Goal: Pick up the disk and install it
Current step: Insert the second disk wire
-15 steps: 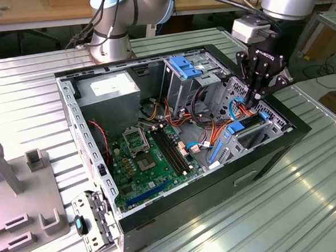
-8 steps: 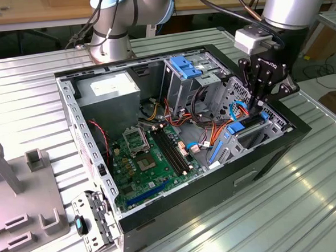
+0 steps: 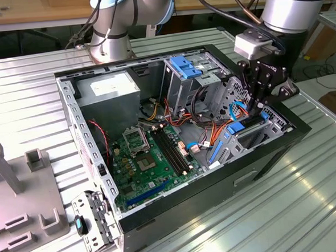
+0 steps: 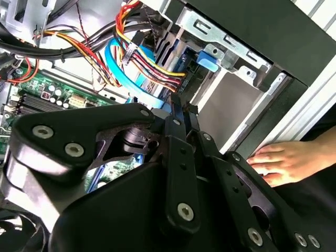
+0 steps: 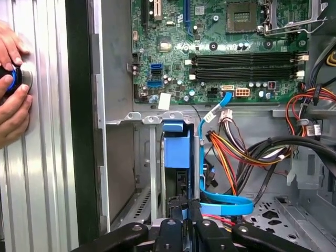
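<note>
One gripper (image 3: 252, 106): jaws closed on the disk (image 5: 177, 149), edge-on.
Disk: standing in the bay at the case (image 3: 282, 131) front corner, partly seated.
Advice: push straight down, clear of the cables (image 5: 223, 197).

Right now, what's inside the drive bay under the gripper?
The disk stands on edge in the bay, blue carrier up, directly below the gripper. Its lower end and connectors are hidden by the fingers and cables.

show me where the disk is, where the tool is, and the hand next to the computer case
disk (image 5: 177, 149): first wrist view, blue carrier face in the bay.
tool (image 3: 256, 100): exterior view, between its fingertips.
hand (image 4: 281, 163): second wrist view, the knuckles.
</note>
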### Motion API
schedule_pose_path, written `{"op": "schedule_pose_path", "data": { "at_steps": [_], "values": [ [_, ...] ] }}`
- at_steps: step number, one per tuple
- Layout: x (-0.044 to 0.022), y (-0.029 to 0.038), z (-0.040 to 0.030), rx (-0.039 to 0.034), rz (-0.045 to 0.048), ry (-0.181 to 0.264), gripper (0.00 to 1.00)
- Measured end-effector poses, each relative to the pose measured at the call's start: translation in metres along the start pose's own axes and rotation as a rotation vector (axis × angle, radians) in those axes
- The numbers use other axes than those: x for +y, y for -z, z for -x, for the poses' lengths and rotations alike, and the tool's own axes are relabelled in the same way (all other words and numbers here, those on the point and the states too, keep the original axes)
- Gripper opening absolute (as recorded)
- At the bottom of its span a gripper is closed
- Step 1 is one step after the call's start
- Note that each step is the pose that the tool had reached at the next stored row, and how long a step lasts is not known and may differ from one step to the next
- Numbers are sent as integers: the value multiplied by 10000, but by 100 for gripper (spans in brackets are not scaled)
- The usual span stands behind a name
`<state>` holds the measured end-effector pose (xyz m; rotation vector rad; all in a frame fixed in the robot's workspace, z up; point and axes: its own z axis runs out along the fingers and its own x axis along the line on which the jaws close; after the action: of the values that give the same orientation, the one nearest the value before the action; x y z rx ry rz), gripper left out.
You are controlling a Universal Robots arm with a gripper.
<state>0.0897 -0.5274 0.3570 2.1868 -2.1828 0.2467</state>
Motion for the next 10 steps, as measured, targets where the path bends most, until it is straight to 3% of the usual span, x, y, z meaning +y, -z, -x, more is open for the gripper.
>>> {"op": "schedule_pose_path", "data": {
  "at_steps": [6,10],
  "values": [
    [35,-26,-1,-161,-165,306,16],
    [65,-38,0,-181,-221,516,16]
  ]
}}
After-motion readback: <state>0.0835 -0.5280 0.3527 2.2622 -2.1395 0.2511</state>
